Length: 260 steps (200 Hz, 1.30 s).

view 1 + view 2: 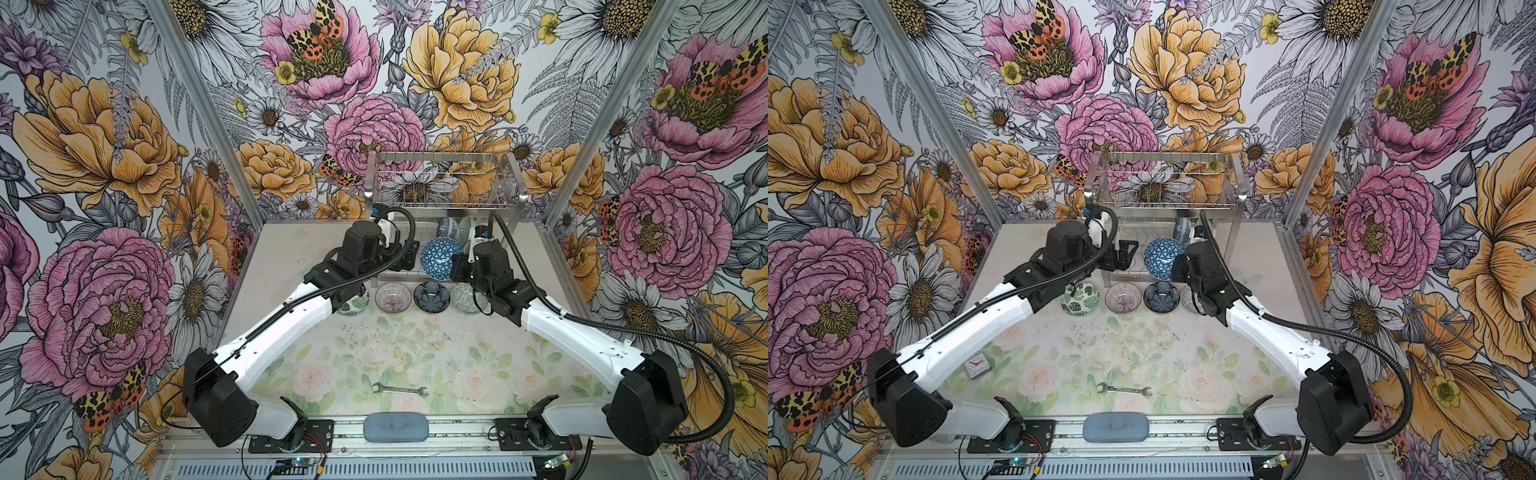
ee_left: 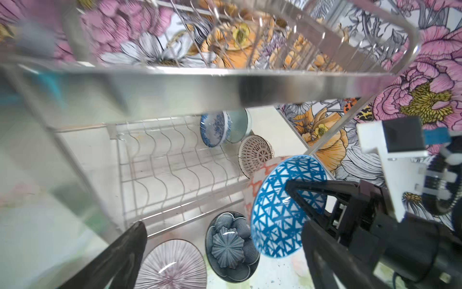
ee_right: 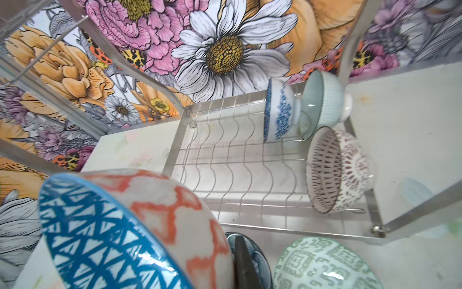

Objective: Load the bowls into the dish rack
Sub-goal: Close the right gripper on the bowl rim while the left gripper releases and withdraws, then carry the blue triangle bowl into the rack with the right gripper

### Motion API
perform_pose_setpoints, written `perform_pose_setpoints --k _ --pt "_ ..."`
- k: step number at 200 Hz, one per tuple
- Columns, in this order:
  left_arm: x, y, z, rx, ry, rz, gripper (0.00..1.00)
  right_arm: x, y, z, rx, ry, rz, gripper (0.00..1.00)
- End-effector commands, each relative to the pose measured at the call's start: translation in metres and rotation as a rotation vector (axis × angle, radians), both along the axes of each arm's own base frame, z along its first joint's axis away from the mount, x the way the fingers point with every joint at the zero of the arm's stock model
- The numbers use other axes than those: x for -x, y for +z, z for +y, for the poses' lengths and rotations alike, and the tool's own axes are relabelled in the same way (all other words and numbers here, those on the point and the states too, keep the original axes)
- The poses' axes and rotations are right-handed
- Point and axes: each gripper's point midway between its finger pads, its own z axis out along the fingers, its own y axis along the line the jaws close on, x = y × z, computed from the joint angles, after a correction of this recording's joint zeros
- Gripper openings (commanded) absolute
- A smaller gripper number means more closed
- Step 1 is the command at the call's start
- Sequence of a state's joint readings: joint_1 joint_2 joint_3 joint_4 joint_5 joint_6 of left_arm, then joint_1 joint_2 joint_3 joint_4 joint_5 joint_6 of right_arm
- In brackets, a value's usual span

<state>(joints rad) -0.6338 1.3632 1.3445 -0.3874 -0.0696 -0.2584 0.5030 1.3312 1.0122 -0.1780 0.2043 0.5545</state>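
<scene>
In both top views your right tool (image 1: 455, 266) is clamped on the blue triangle bowl (image 1: 441, 257), which is tilted on edge over the front of the lower tier of the dish rack (image 1: 444, 174). Your left tool (image 1: 1126, 254) sits beside it, jaws apart. The left wrist view shows its fingers (image 2: 125, 250) spread wide. The right wrist view shows three bowls (image 3: 337, 170) standing in that tier.

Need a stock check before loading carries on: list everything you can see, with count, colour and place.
rack: one, steel, table's back
racked bowls: three, blue floral, mint, lattice, lower tier
table bowls: four, leaf-green, striped, dark blue, green-patterned, row before rack
triangle bowl: one, blue, in right gripper
wrench: one, silver, table front
clock: one, white, table's left
pad: one, blue-grey, front edge
left gripper: black, open, by rack
right gripper: black, shut on triangle bowl
</scene>
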Motion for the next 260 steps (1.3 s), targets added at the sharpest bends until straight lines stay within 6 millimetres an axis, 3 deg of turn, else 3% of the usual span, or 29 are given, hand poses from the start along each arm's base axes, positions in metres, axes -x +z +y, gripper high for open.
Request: perform_pose_setpoints --k 1,24,36,59,101,154,180,260 --pt "0.012 -0.003 0.047 -0.148 0.039 0.030 0.99 -0.008 0.011 -0.031 0.125 -0.143 -0.061 0.00" --pt "0.016 -0.007 0.086 -0.203 0.081 0.034 0.99 -0.016 0.008 -0.050 0.256 -0.269 -0.058 0.00" --pt "0.015 -0.019 0.103 -0.225 0.096 0.051 0.99 -0.019 0.007 -0.059 0.335 -0.336 -0.056 0.00" --pt "0.012 -0.036 0.121 -0.224 0.096 0.088 0.99 -0.022 0.010 -0.067 0.479 -0.433 -0.070 0.00" --pt "0.009 -0.044 0.123 -0.220 0.076 0.109 0.99 -0.032 0.008 -0.068 0.670 -0.534 -0.081 0.00" --pt "0.011 -0.046 0.131 -0.232 0.104 0.107 0.99 -0.065 -0.007 -0.055 0.867 -0.594 -0.059 0.00" --pt "0.009 -0.047 0.130 -0.219 0.096 0.117 0.99 -0.072 -0.013 -0.052 0.943 -0.608 -0.048 0.00" --pt "0.008 -0.051 0.133 -0.178 0.107 0.147 0.99 -0.103 -0.053 -0.045 1.103 -0.616 0.012 0.00"
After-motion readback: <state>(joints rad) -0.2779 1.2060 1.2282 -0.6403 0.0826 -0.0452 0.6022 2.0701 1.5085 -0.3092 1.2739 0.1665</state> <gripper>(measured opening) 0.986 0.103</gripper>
